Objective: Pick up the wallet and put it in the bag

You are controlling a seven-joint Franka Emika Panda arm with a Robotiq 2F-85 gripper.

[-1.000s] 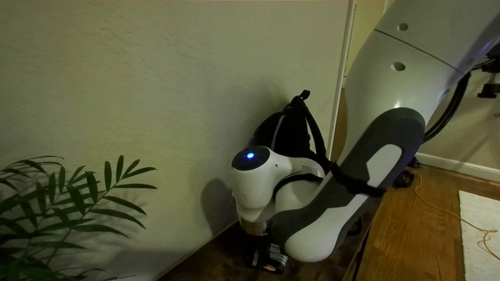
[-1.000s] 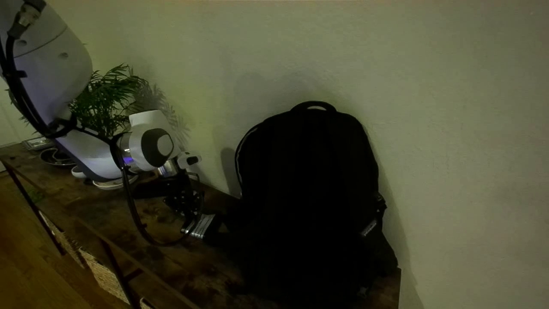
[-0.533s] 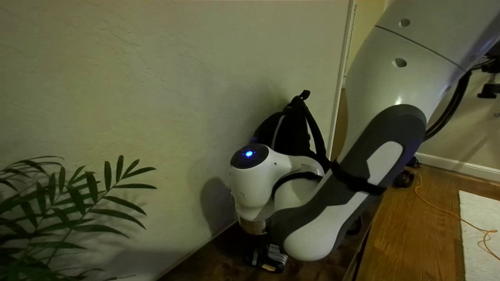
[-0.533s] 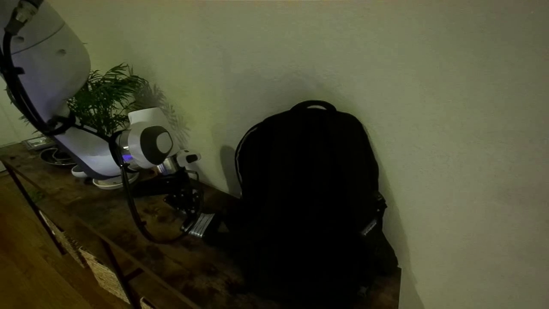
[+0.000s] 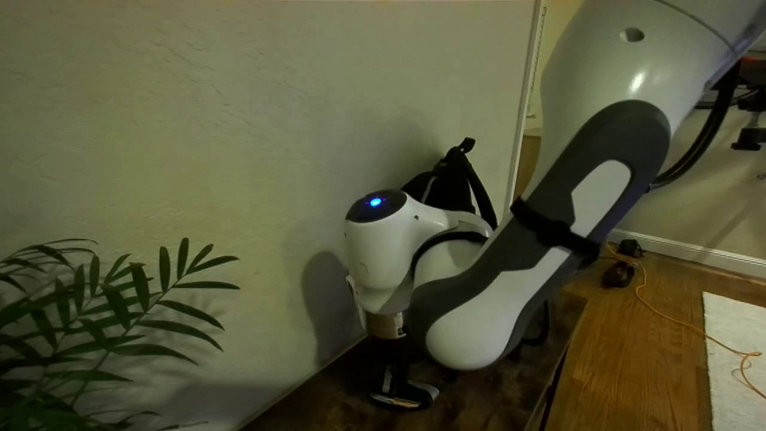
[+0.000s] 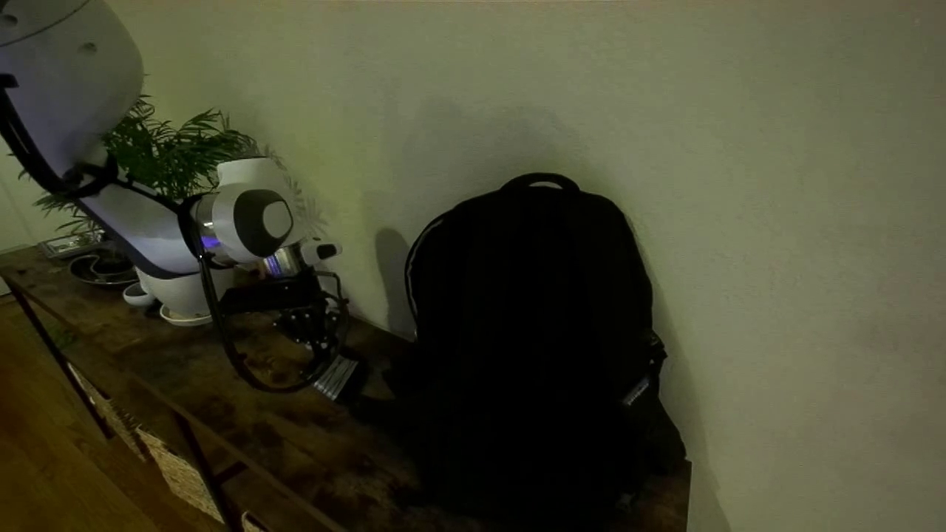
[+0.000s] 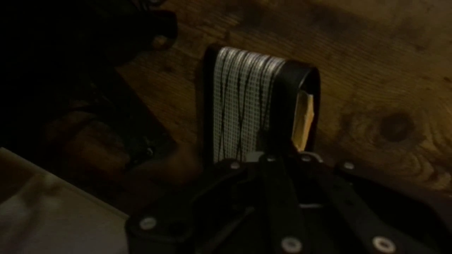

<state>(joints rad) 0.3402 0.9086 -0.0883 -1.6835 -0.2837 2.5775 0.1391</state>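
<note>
"What have you got?"
"The wallet [image 7: 243,102], clamped in my end effector [image 7: 284,157], jaws drawn close together. I hold it over the counter [image 6: 318,451], near the bag [image 6: 539,332]."

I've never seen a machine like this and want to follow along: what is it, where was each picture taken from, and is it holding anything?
It is a robot arm, white and grey, with hinged black fingers at its end. Two pictures were taken from different spots away from it; the third was taken from its own wrist, looking along the fingers.

The dark wooden tabletop holds a black backpack, standing close to the wall, and farther along a potted plant.

The fingers are closed on a small dark wallet with a pale striped side, part of it jutting out past them. Whether it touches the tabletop I can't tell. It is not yet in the backpack, where the task wants it.
</note>
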